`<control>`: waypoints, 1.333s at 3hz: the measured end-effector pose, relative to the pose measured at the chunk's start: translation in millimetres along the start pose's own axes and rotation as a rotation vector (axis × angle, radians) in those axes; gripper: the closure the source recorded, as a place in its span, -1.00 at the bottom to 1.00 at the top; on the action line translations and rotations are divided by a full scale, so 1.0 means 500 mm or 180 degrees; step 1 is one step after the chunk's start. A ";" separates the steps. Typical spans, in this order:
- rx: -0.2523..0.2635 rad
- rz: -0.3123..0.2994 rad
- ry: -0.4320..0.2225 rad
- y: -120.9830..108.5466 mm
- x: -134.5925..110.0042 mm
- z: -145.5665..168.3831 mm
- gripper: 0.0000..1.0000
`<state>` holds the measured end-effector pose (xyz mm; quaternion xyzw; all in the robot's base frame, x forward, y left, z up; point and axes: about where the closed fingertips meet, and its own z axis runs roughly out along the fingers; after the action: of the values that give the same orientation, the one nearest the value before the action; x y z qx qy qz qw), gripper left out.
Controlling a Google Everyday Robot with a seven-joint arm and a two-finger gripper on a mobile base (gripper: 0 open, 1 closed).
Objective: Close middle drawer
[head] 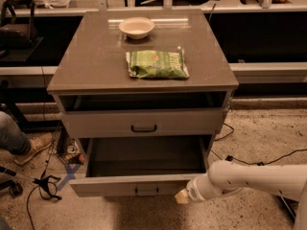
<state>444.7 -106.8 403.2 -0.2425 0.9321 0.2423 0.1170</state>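
The middle drawer of the grey wood-grain cabinet stands pulled far out, and its deep grey inner box shows empty. Its small dark bar handle sits in the middle of the front. My gripper, with a tan tip on a white arm coming in from the right, is at the right end of the drawer's front, touching or nearly touching it. The lowest drawer is hidden under the open one.
The uppermost drawer is out a little, with a dark gap under the cabinet top. A white bowl and a green snack bag lie on the top. Cables and a person's shoe are on the floor at the left.
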 end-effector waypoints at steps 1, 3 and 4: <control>0.0098 0.0014 -0.0215 -0.023 -0.049 0.011 1.00; 0.0287 0.0016 -0.0824 -0.083 -0.230 0.050 1.00; 0.0312 0.0000 -0.1027 -0.102 -0.308 0.066 1.00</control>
<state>605.3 -68.2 406.6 -0.1945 0.9119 0.2324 0.2769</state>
